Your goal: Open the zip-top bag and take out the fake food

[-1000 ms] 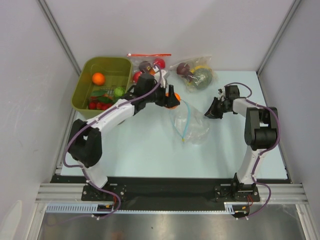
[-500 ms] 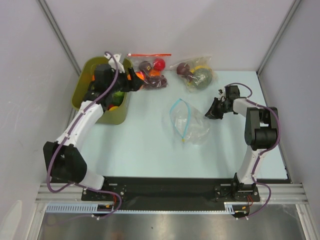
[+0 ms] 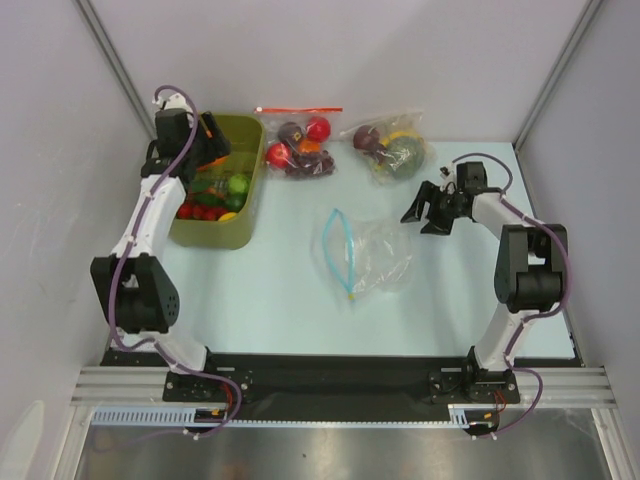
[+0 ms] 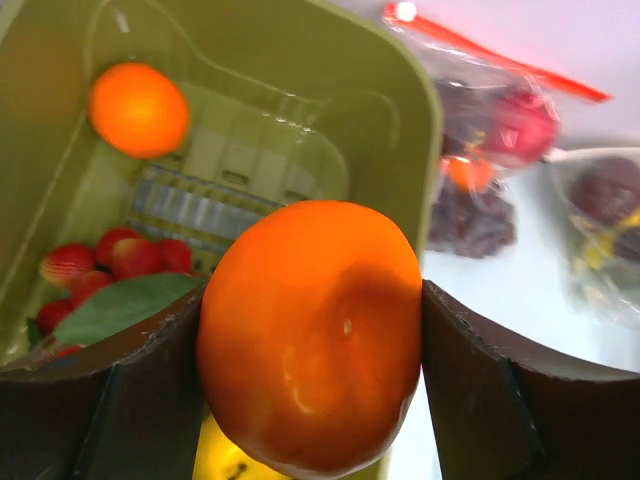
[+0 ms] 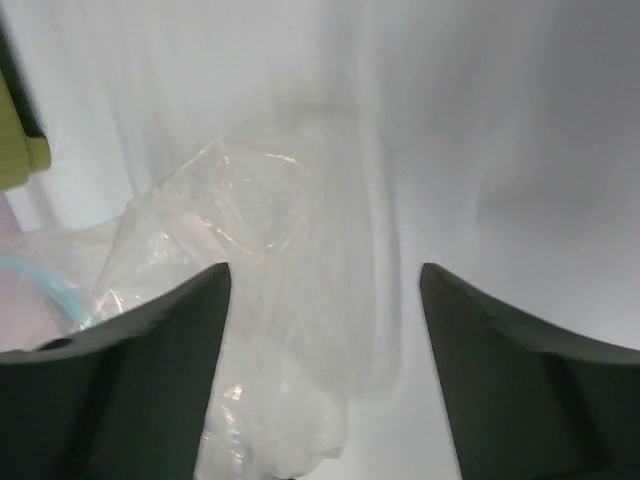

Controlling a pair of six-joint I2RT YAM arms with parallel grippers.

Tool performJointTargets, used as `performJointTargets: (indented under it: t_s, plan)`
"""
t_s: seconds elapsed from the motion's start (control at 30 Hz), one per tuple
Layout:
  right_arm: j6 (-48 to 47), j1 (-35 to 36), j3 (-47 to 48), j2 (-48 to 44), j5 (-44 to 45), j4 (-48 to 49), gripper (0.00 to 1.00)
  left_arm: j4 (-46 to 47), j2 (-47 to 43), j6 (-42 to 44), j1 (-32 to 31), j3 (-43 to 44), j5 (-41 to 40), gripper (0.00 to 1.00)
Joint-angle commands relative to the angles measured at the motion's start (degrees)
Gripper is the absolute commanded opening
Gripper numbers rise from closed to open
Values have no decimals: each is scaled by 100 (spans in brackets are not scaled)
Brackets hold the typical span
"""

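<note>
Your left gripper (image 4: 312, 290) is clamped on an orange fruit (image 4: 300, 350), one finger on each flank. It hangs over the far part of the olive-green bin (image 3: 251, 185) at the far left of the table (image 3: 280, 290). In the left wrist view the fruit fills the gap between the fingers and does not touch the bin floor. Below it you can see a smaller orange ball (image 4: 138, 108) at the far end of the bin. There is also a cluster of little red pieces (image 4: 112, 262) with a green leaf (image 4: 120, 305) lying over them. From above, a light green fruit (image 3: 239, 184) and a bit of yellow (image 3: 228, 215) also show along the bin's right side.

Your right gripper (image 3: 430, 212) has its fingers spread wide with nothing between them. It sits low over the table, just beyond the bag's upper right corner and not touching it.

The bag (image 3: 380, 262) lies flat and crumpled in the middle of the table. Its light-blue zip strip (image 3: 335, 250) is pulled open into a loop facing left (I can make out no fruit inside it in either the top view or the right wrist view).

Two other filled bags rest along the far edge. One has a red-orange strip (image 3: 298, 110) and lies just right of the bin. The other (image 3: 392, 148) is farther right, with dark and yellow fruit showing through it.
</note>
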Motion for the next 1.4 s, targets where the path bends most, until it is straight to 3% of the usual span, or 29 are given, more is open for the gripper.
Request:
performJointTargets:
  t_s: [0.0, 0.03, 0.13, 0.17, 0.23, 0.27, 0.33, 0.7, 1.07, 1.37]
  plan:
    - [-287, 1, 353, -492, 59, -121, 85, -326, 485, 210, 104, 741, -604, 0]
    - [-332, 2, 379, -544, 112, -147, 88, -371, 738, 228, 113, 874, -692, 0]
    - [-499, 54, 485, -808, 252, -297, 91, -511, 1109, 220, 148, 1244, -956, 13]
    - [-525, 72, 502, -948, 270, -306, 100, -547, 1354, 202, 175, 1332, -982, 26]
    - [-569, 89, 503, -1107, 323, -306, 100, -634, 1557, 158, 210, 1569, -991, 57]
    - [-569, 98, 494, -1177, 332, -306, 100, -722, 1698, 158, 219, 1631, -1000, 85]
    - [-596, 98, 476, -1353, 332, -280, 99, -732, 1769, 166, 219, 1711, -991, 99]
    - [-596, 98, 529, -1556, 411, -139, 100, -732, 1419, 351, 210, 1308, -868, 100]
    - [-622, 81, 608, -1740, 605, -60, 100, -486, -57, 694, -192, -142, -947, 100]
    - [-666, 81, 547, -2065, 930, -16, 100, -969, -1016, 685, -747, -538, -1430, 100]
